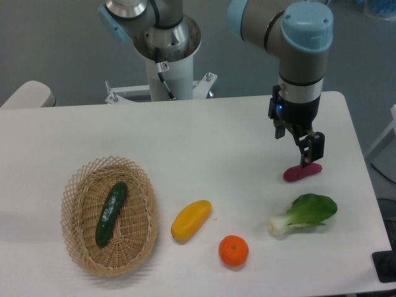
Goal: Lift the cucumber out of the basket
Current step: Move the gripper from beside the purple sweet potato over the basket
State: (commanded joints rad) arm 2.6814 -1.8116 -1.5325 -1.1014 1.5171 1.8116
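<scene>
The dark green cucumber lies lengthwise inside the oval wicker basket at the front left of the table. My gripper hangs far off at the right side of the table, pointing down high above a magenta vegetable. Its fingers stand apart with nothing between them. The nearer fingertip is well above the magenta vegetable. Nothing covers the cucumber.
Between basket and gripper lie a yellow fruit and an orange. A bok choy sits near the front right. The arm's base stands at the back edge of the white table.
</scene>
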